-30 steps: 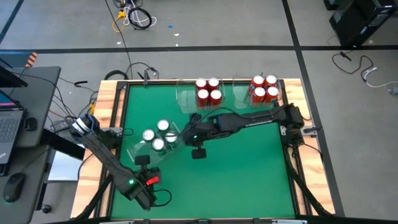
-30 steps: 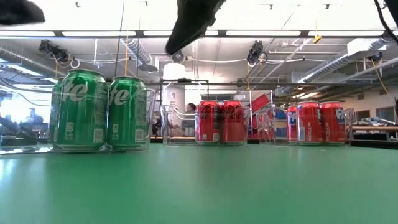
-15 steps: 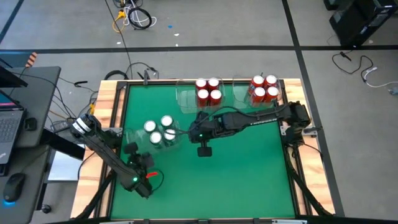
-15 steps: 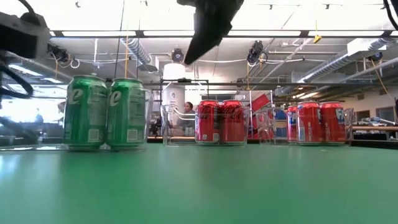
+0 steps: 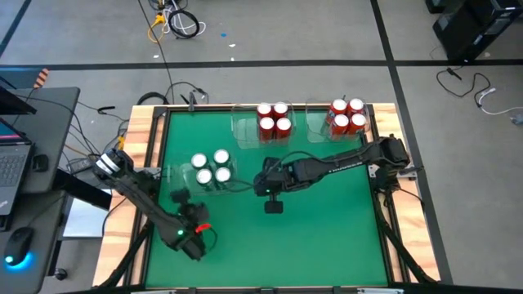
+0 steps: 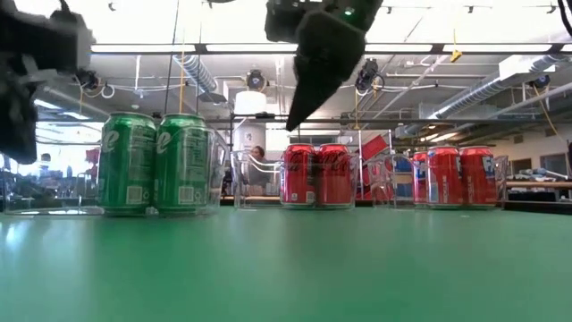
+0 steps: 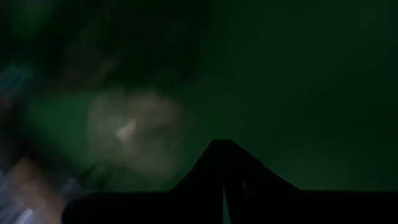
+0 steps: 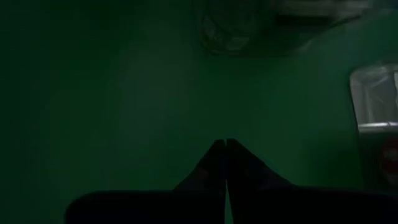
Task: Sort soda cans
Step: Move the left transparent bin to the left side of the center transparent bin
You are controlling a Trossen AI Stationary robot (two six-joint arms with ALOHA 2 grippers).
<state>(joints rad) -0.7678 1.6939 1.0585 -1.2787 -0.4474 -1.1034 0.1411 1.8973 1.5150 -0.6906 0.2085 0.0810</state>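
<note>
A: Well, looked down from above first. Found four green cans bunched toward the left and eight red cans in two fours along the far edge, all inside clear trays.

B: Seemed sorted, then. And the grippers?

A: Right gripper hung over mid-mat, near the green cans but apart from them, jaws closed on nothing. Left gripper sat by the near left corner, likewise closed and empty.

B: From table height?

A: Showed every can upright: green at the left, red in the middle and at the right. Had the right gripper pointing down from above, in line with the middle red group. Caught a person far off in the room, nowhere near the table.

B: Wrist views?

A: Left one too dark and blurred for much, though the fingers met tip to tip. Same pressed-together fingers on the right, over bare mat, with a tray corner at one edge.

B: Risks?

A: Probably a careless swing of the right arm, clipping a thin tray wall and toppling or shoving cans. Worth minding the green tray and the middle red one, closest to its path. Otherwise nothing in the way.
</note>
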